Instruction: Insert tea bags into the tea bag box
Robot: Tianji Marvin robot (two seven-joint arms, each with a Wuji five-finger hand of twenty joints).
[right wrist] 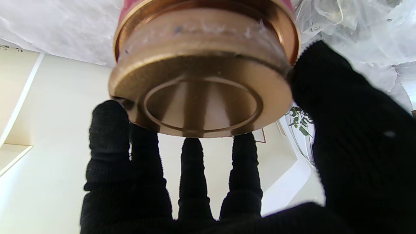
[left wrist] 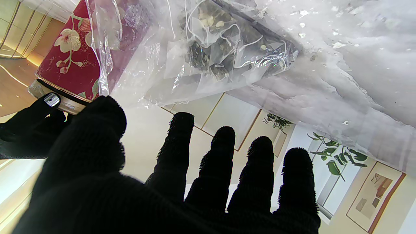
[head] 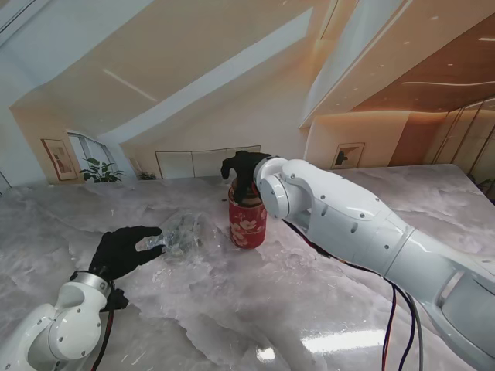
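Black-gloved fingers, right hand (right wrist: pixel 208 182): curled round the gold lid (right wrist: pixel 201 94) of the tea bag box (head: pixel 247 220), thumb on one side of the lid's edge, the other fingers (right wrist: pixel 109 130) on the far side — closed on the lid.
Why held so: my judgement is that the lid must come off before any bag can go in; it is partly lifted out of the box's rim now.
Fingers, left hand (left wrist: pixel 182 182): spread, pinching nothing; in the stand's view the fingertips reach the near edge of the clear plastic pouch (head: pixel 179 233), but I cannot tell whether they press it.
Why placed so: likely to steady or pick up the pouch while the right hand deals with the box.
Tea bags (left wrist: pixel 224 48): inside the clear pouch, mesh sachets with white strings, none yet in the box.
Pouch relative to the box: just beside it, on the box's left as the robot stands; the left wrist view shows the film lying against the red floral wall.
Box: upright on the marble surface (head: pixel 232 309), farther from me than the left hand.
Right wrist view only: the lid's recessed gold top and the grip around its edge — the stand's view shows only a dark hand over the top of the box.
Left wrist view only: the sachets themselves; from the stand the pouch is a pale crumple.
Stand's view only: how both arms lie relative to the box.
Progress: early, nothing inserted.
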